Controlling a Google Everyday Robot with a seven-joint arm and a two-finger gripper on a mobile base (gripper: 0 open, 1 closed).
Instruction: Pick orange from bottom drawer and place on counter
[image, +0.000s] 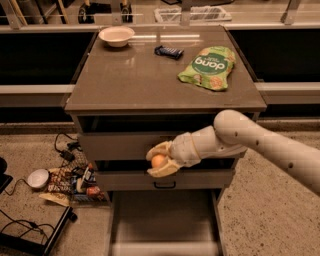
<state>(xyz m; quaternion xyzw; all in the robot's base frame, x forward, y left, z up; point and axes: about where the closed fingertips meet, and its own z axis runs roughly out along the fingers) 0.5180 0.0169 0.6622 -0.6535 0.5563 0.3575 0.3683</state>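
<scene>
we see dim warm light, glare on the tabletop (140, 82), shadow beneath it, pale-lit gripper (153, 164) holding the orange (158, 160) at the drawer fronts (120, 146)

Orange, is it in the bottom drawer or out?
Out: the gripper holds the orange in mid-air, above the open bottom drawer.

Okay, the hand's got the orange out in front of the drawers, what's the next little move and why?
Probably raise it straight up before reaching forward. The hand grips the orange in front of the upper drawers, above the open bottom drawer but below the top of the counter. The bare stretch beside the green snack bag looks like a fair landing spot.
</scene>
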